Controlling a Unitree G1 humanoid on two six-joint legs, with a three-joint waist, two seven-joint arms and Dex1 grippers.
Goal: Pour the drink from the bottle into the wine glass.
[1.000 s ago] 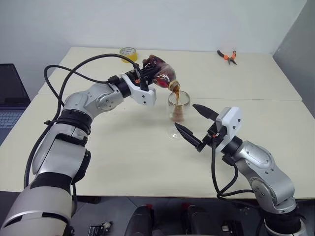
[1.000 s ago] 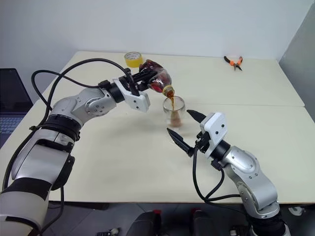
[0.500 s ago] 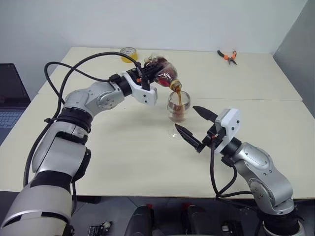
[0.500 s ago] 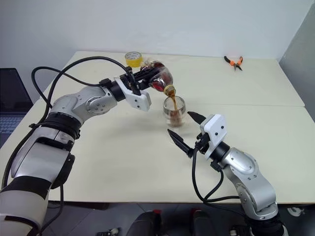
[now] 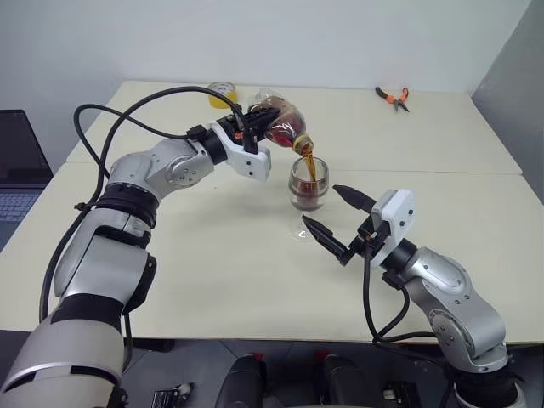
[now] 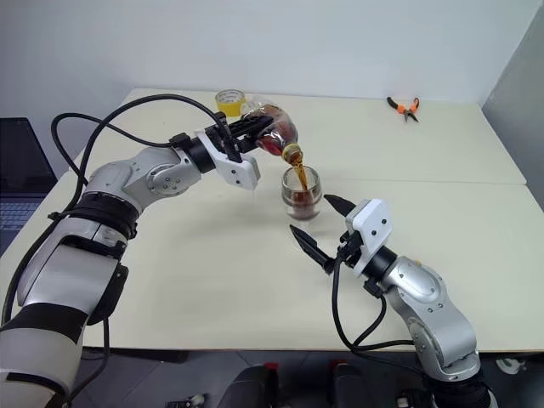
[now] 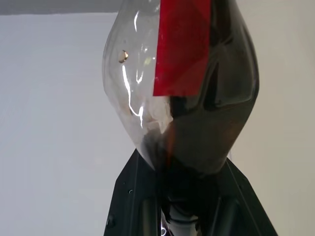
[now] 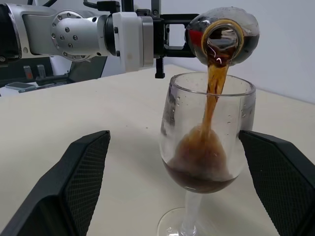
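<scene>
Near the centre of the head views the wine glass (image 5: 307, 184) stood upright on the pale table (image 5: 212, 255), its bowl partly filled with the drink (image 8: 199, 167), a dark brown liquid falling in a thin stream from the bottle (image 5: 280, 127) just above and to the upper left of the rim. The left gripper (image 5: 252, 136), reaching in from the left of the frame, had its jaws clamped together on the bottle's body and held it tilted mouth-down over the bowl. The right gripper (image 5: 336, 217) waited lower right of the glass with its jaws spread wide apart, one finger on either side of the stem and foot but touching neither. The bottle looked like thin, soft plastic, still holding much of the drink, so a hard squeeze would probably dent it and spurt liquid; its waist, where it was held, seemed the sensible place. The glass would be stiff, smooth and fragile, top-heavy as it filled, and best steadied low on the stem if at all.
</scene>
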